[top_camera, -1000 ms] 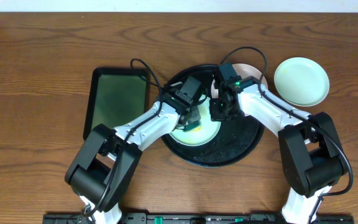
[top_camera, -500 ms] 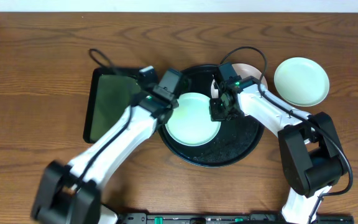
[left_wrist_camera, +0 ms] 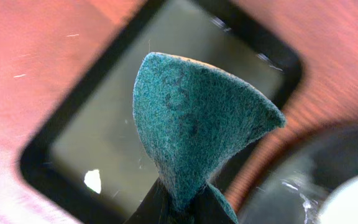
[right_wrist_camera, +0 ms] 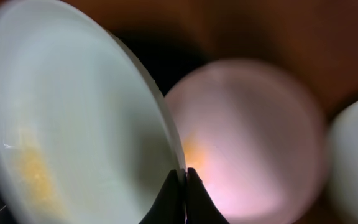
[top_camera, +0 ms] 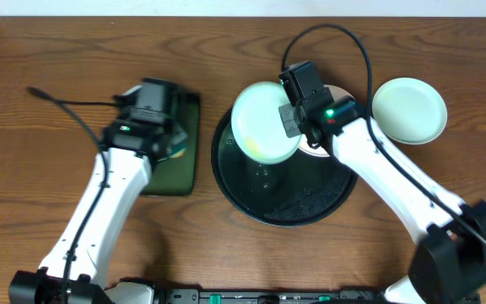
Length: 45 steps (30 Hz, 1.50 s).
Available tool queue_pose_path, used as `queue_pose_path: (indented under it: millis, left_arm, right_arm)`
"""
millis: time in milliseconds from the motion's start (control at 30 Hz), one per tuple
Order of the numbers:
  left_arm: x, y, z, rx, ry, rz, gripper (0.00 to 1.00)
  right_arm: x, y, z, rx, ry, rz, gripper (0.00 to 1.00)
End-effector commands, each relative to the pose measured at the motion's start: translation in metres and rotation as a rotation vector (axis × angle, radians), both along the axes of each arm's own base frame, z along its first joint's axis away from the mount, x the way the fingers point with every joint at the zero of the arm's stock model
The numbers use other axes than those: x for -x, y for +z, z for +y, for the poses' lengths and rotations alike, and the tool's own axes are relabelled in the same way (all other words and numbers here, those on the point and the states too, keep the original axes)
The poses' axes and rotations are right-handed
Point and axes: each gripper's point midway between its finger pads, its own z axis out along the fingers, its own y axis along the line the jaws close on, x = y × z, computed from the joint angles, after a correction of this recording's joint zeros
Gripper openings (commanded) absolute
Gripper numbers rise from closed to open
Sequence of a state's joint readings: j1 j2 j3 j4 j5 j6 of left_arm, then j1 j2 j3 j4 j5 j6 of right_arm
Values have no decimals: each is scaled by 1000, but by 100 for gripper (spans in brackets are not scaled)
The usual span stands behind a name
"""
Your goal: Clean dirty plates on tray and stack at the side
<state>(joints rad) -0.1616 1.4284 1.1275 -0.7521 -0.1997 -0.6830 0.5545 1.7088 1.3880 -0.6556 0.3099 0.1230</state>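
Note:
My right gripper (top_camera: 289,118) is shut on the rim of a mint plate (top_camera: 260,122) and holds it tilted above the round black tray (top_camera: 310,194). In the right wrist view the jaws (right_wrist_camera: 183,180) pinch that plate (right_wrist_camera: 73,124), which has a yellow smear. The pink plate (top_camera: 342,93) lies at the tray's far right rim, mostly hidden under my right arm; it also shows in the right wrist view (right_wrist_camera: 253,137). A second mint plate (top_camera: 408,111) lies on the table to the right. My left gripper (top_camera: 169,143) is shut on a green scouring pad (left_wrist_camera: 197,130).
A rectangular black tray with a green inside (top_camera: 188,173) lies left of the round tray, under my left gripper; its rim shows in the left wrist view (left_wrist_camera: 42,155). The round tray's surface is wet and speckled.
My left arm has swung left off the plate to over the rectangular tray, pad in its jaws. My right gripper has lifted the mint plate off the round tray and tilted it.

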Motion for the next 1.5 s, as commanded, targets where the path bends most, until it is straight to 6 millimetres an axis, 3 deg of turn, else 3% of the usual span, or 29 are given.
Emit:
queue_pose_path:
  millis: [0, 100, 233, 500, 700, 867, 933, 1067, 1133, 1200, 1267, 1367, 1467]
  left_arm:
    - [10, -3, 28, 2, 67, 36, 8]
    - [20, -7, 50, 0, 134, 72, 8]
    - [26, -8, 67, 1, 189, 87, 8]
    - [26, -8, 70, -3, 186, 89, 8]
    - [28, -9, 70, -3, 186, 96, 8]
    - [28, -9, 70, -6, 182, 97, 8]
    - [28, -9, 70, -10, 173, 99, 8]
    - [28, -9, 70, -11, 170, 100, 8]
    - [28, -9, 70, -11, 170, 100, 8]
    - [28, -9, 70, -11, 170, 100, 8]
    - [28, -9, 70, -11, 170, 100, 8]
    - [28, -9, 70, -11, 170, 100, 8]
    - [28, -9, 70, -11, 170, 100, 8]
  right_arm:
    - [-10, 51, -22, 299, 12, -204, 1]
    - [-13, 85, -26, 488, 4, -337, 1]
    - [-12, 114, -4, 696, 125, -425, 1]
    - [-4, 148, 43, 888, 321, -541, 1]
    - [0, 170, 51, 971, 313, -597, 1]
    - [0, 166, 48, 900, 263, -600, 1]
    - [-1, 152, 46, 830, 263, -570, 1]
    - [-9, 94, 50, 653, 401, -421, 1]
    - [-17, 83, 41, 638, 376, -392, 1]
    - [-25, 93, 27, 659, 288, -420, 1]
    - [-31, 118, 14, 662, 163, -497, 1]
    - [-36, 145, 9, 605, 87, -585, 1]
    - [-43, 136, 21, 453, 160, -578, 1]
